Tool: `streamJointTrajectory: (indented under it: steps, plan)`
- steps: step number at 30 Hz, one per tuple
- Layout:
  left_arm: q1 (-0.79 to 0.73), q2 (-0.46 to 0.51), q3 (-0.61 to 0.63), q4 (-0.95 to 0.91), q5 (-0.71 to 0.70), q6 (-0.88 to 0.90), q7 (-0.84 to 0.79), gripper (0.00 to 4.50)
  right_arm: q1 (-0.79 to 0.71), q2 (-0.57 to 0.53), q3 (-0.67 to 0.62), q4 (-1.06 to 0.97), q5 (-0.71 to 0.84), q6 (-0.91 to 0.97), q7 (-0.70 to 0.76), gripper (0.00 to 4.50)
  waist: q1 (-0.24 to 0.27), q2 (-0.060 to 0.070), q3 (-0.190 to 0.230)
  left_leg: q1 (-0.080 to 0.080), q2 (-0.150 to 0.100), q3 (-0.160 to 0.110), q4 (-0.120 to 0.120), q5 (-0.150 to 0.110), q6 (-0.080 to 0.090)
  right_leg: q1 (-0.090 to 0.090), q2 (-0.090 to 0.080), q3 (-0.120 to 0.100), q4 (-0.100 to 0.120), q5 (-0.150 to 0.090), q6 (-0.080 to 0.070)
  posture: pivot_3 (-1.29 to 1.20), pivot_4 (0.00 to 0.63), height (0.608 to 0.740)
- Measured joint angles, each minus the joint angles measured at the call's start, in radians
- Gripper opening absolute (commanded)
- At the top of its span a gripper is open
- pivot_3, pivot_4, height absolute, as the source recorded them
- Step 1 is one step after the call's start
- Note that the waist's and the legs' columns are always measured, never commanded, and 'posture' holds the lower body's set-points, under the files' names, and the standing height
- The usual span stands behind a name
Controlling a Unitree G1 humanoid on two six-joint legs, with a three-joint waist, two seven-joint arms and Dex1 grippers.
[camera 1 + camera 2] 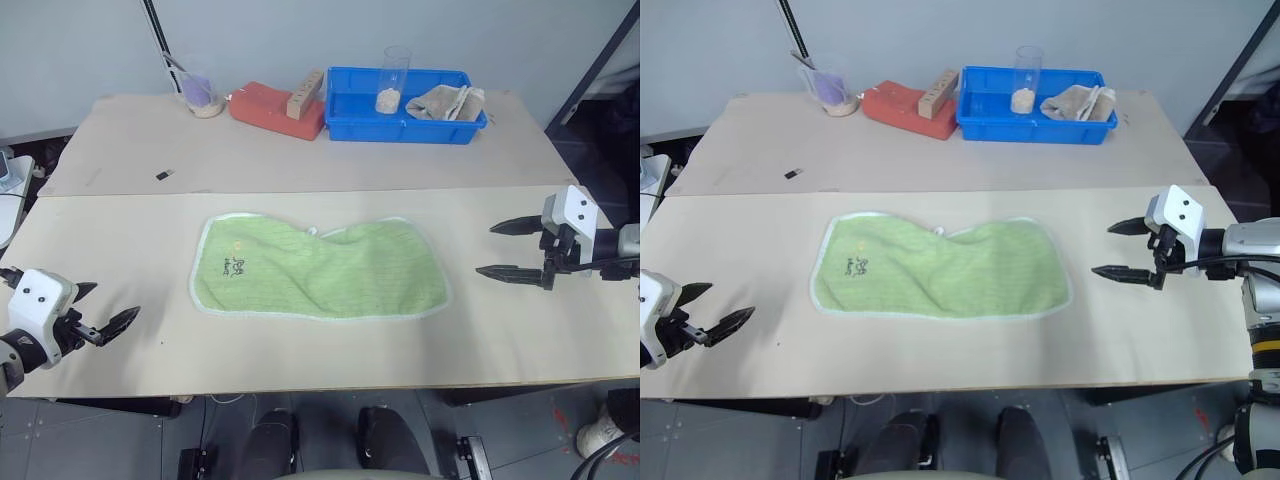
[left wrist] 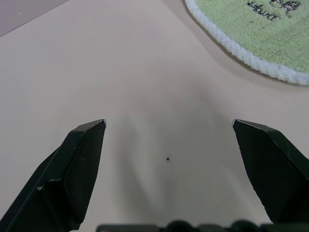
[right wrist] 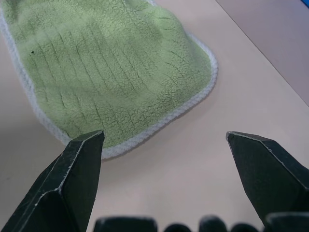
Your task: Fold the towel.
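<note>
On the pale beige wooden worktop [image 1: 480,330], the light green terry towel [image 1: 320,270] with its thin white trimmed edge is lying spread flat in a single layer, its far edge dipping in a shallow notch at the middle. A small dark embroidered mark [image 1: 235,265] is sitting near the towel's left end. Left of the towel and nearer the front edge of the worktop, the left gripper [image 1: 108,308] is hovering well apart from the cloth, its two black fingers [image 2: 77,164] standing wide with nothing between them. Right of the towel, the right gripper [image 1: 505,250] is pointing toward the towel's rounded right end, its fingers [image 3: 72,179] likewise spread wide and empty, close to the white trim but not touching it. Beyond the towel, at the back of the worktop, a blue plastic bin [image 1: 405,105] is holding a clear tumbler [image 1: 393,80] and a crumpled beige-tan cloth [image 1: 447,102], with a red brick-shaped block [image 1: 275,108] just beside the bin.
</note>
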Motion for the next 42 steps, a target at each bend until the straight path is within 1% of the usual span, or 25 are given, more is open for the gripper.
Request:
streamJointTrajectory:
  steps: [6, 9, 13, 18, 20, 22, 24, 28, 30, 34, 37, 40, 42]
  plan:
    - [-0.01, -0.001, 0.0, -0.001, -0.013, 0.002, 0.001, 4.5, 0.034, 0.008, -0.002, -0.019, 0.001, -0.006, -0.02, 4.47, 0.001, 0.0, 0.0, 0.0, 0.0, 0.0, 0.0, 0.0, 0.0, 0.0, 0.0, 0.0, 0.0, 0.0, 0.0, 0.0, 0.15, 0.74]
    - [-0.01, -0.001, 0.007, -0.002, -0.03, -0.032, -0.039, 4.5, 0.07, 0.02, -0.005, -0.056, 0.001, -0.027, -0.044, 4.47, 0.0, 0.0, 0.0, 0.0, 0.0, 0.0, 0.0, 0.0, 0.0, -0.001, 0.0, 0.0, 0.0, 0.0, 0.0, 0.0, 0.15, 0.74]
    - [-0.008, 0.0, 0.034, 0.001, -0.056, -0.07, -0.089, 4.5, 0.072, 0.025, -0.006, -0.069, 0.001, -0.034, -0.059, 4.47, -0.001, 0.0, 0.0, 0.0, 0.0, 0.0, 0.0, 0.0, 0.0, -0.001, 0.0, 0.0, 0.0, 0.0, 0.0, 0.0, 0.15, 0.74]
    - [0.02, 0.003, 0.034, 0.003, -0.046, -0.126, -0.136, 4.5, 0.066, 0.031, -0.005, -0.077, 0.009, -0.032, -0.057, 4.47, -0.001, 0.0, 0.0, 0.0, 0.0, 0.001, 0.0, 0.0, 0.0, -0.001, 0.0, 0.001, 0.0, 0.0, 0.0, 0.0, 0.15, 0.74]
    - [0.031, 0.01, 0.023, -0.006, -0.034, -0.158, -0.165, 4.5, 0.063, 0.03, -0.005, -0.104, 0.02, -0.003, -0.045, 4.47, -0.001, 0.0, 0.0, 0.0, 0.0, 0.001, 0.0, 0.0, 0.0, -0.001, 0.0, 0.0, 0.0, 0.0, 0.0, 0.0, 0.15, 0.74]
    - [0.031, 0.023, -0.012, -0.029, -0.031, -0.173, -0.192, 4.5, 0.063, 0.029, -0.001, -0.159, 0.047, 0.048, -0.024, 4.47, 0.001, 0.0, 0.0, -0.001, 0.0, 0.001, 0.0, 0.0, 0.0, -0.001, 0.0, 0.001, 0.0, 0.0, 0.0, 0.0, 0.15, 0.74]
    - [0.015, 0.044, -0.07, -0.034, -0.008, -0.194, -0.212, 4.5, 0.063, 0.029, 0.011, -0.266, 0.09, 0.112, -0.009, 4.47, 0.002, 0.001, 0.0, -0.001, 0.0, 0.001, 0.0, 0.0, 0.0, -0.001, 0.0, 0.0, 0.0, 0.0, 0.0, 0.0, 0.15, 0.74]
    - [-0.085, 0.055, -0.198, 0.032, 0.05, -0.289, -0.254, 4.5, 0.063, 0.029, 0.033, -0.496, 0.195, 0.263, -0.005, 4.47, 0.005, 0.001, 0.0, -0.001, 0.0, 0.0, 0.0, 0.0, 0.0, -0.001, 0.0, 0.0, 0.0, 0.0, 0.0, 0.0, 0.15, 0.74]
    - [-0.139, 0.067, -0.272, 0.089, 0.108, -0.341, -0.259, 4.5, 0.062, 0.035, 0.052, -0.575, 0.236, 0.329, -0.012, 4.47, 0.005, 0.001, 0.0, -0.001, 0.0, 0.0, 0.0, 0.0, 0.0, -0.001, 0.0, 0.0, 0.0, 0.0, 0.0, 0.0, 0.15, 0.74]
    - [-0.238, 0.068, -0.378, 0.218, 0.194, -0.447, -0.259, 4.5, 0.06, 0.047, 0.07, -0.667, 0.29, 0.412, -0.029, 4.47, 0.007, 0.001, 0.0, -0.003, 0.0, 0.0, 0.0, 0.0, 0.0, -0.003, 0.0, -0.001, 0.0, 0.0, 0.0, 0.0, 0.15, 0.74]
    - [-0.307, 0.059, -0.419, 0.29, 0.226, -0.532, -0.251, 4.5, 0.06, 0.046, 0.07, -0.695, 0.307, 0.443, -0.043, 4.47, 0.012, 0.001, 0.0, -0.003, -0.001, 0.0, 0.001, 0.0, 0.0, -0.004, 0.0, -0.001, 0.0, 0.001, 0.001, 0.0, 0.15, 0.74]
    - [-0.351, 0.031, -0.445, 0.327, 0.236, -0.567, -0.237, 4.5, 0.063, 0.046, 0.069, -0.702, 0.316, 0.46, -0.059, 4.47, 0.017, 0.001, 0.0, -0.003, -0.001, 0.0, 0.001, 0.0, 0.0, -0.003, 0.0, -0.001, 0.001, 0.001, 0.002, 0.0, 0.15, 0.74]
    - [-0.37, 0.018, -0.463, 0.337, 0.246, -0.589, -0.226, 3.97, 0.069, 0.045, 0.068, -0.703, 0.318, 0.462, -0.065, 4.5, 0.022, 0.001, 0.0, -0.003, -0.001, 0.001, 0.002, 0.0, 0.0, -0.003, 0.0, 0.0, 0.001, 0.001, 0.002, 0.0, 0.15, 0.74]
